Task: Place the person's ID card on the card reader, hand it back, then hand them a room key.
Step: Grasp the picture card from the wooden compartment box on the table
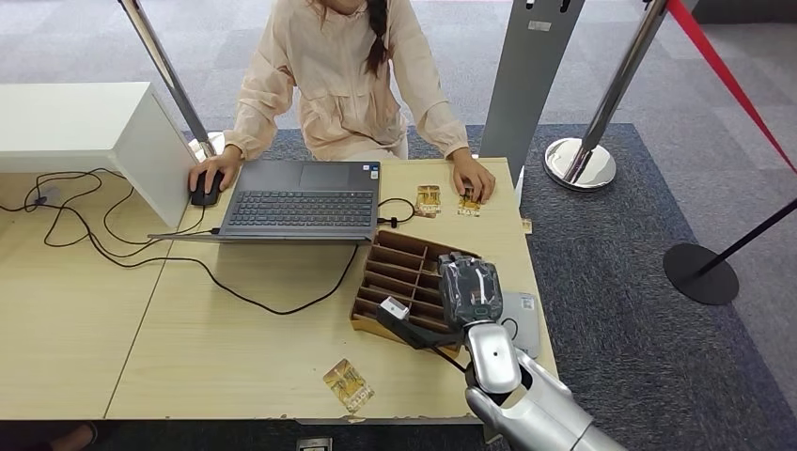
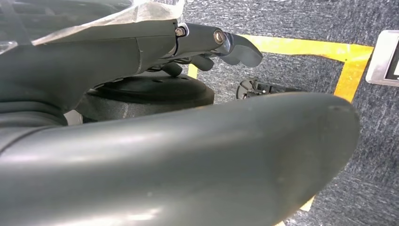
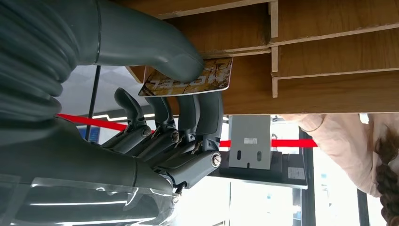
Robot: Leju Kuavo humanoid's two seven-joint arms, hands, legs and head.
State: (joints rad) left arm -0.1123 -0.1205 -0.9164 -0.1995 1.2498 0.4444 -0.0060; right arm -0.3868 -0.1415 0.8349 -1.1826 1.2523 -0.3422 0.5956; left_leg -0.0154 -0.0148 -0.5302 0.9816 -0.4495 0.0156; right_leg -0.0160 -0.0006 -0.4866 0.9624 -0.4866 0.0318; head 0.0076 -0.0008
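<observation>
My right hand [image 1: 470,287] hovers over the near right corner of a wooden slotted card box [image 1: 399,268]. In the right wrist view this hand [image 3: 155,136] pinches a gold-brown card [image 3: 188,80] between thumb and fingers, right against the box's wooden dividers [image 3: 329,47]. In the head view the hand hides the card. A grey card reader [image 1: 523,315] lies just right of the hand. Two similar cards [image 1: 428,199] [image 1: 469,201] lie by the person's hand [image 1: 473,178]. Another card [image 1: 348,383] lies near the table's front edge. My left hand [image 2: 207,42] hangs over the floor, holding nothing.
A person sits across the table [image 1: 235,366], one hand on a mouse [image 1: 205,188] beside an open laptop [image 1: 301,202]. Black cables [image 1: 141,254] trail across the left of the table. A white counter block [image 1: 85,127] stands at the far left. Stanchion posts [image 1: 581,160] stand to the right.
</observation>
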